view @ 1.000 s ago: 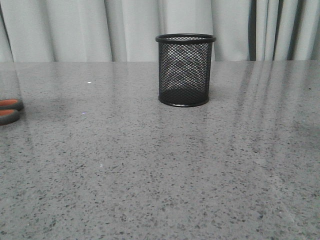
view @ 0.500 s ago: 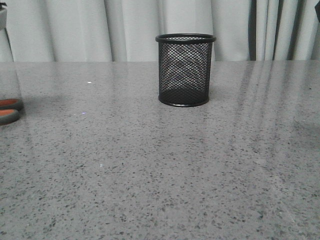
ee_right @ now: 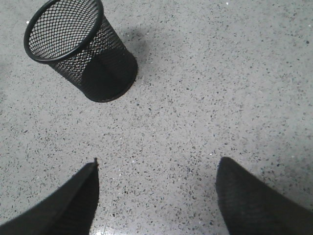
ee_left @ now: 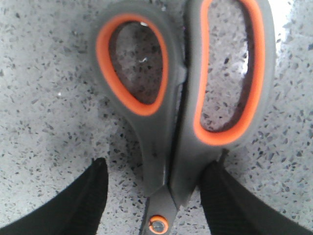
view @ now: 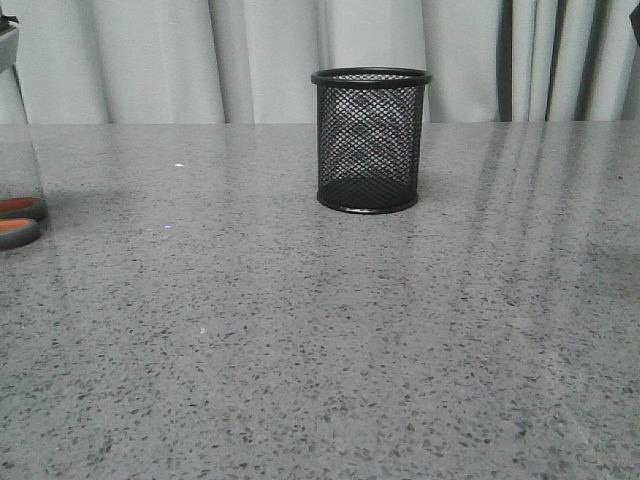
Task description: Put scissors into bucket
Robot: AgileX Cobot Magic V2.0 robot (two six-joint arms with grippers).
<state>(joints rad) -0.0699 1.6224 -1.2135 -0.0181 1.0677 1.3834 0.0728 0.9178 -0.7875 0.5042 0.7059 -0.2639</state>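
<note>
Lying flat on your bench (view: pixel 300 330) at its far left edge: scissors (ee_left: pixel 176 122), handle loops only in front view. Left claw (ee_left: pixel 155 191) spread wide, straddling the shank, fingers (ee_left: pixel 83 200) apart from it. Bucket (view: pixel 370 140) upright, mid-bench. Right claw (ee_right: pixel 156 196) wide, holding nothing.

Scissors (ee_left: pixel 171 137) lie flat; mesh bucket (view: pixel 370 140) stands upright.

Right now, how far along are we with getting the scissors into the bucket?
Early stage. Done: the left tool hangs open over the scissors, fingers either side near the pivot. In hand: nothing is gripped; the scissors lie flat on the table at its left edge. Left: close, lift, carry to the upright bucket, which looks empty, and drop them in. The right tool is open, idle.
</note>
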